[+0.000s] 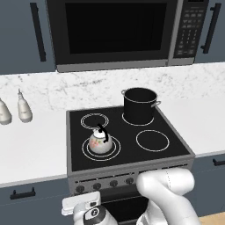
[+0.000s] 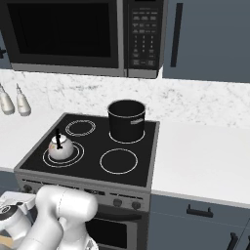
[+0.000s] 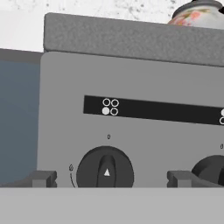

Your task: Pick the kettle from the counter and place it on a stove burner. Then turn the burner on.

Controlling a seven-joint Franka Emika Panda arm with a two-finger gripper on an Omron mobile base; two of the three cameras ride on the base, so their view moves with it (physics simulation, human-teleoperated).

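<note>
The small cream kettle with flower marks and a black arched handle stands on the front-left stove burner, the large double-ring circle of the black cooktop. From the right it is the kettle on the same burner. My gripper is low in front of the stove's control panel. It is open, one fingertip on each side of the leftmost black knob without touching it. The kettle's flowered body peeks over the stove's front edge. White counter flanks the stove.
A tall black pot occupies the rear-right burner. Two pale shakers stand on the left counter against the wall. A row of knobs runs along the stove front, and a second knob is at my right. A microwave hangs above.
</note>
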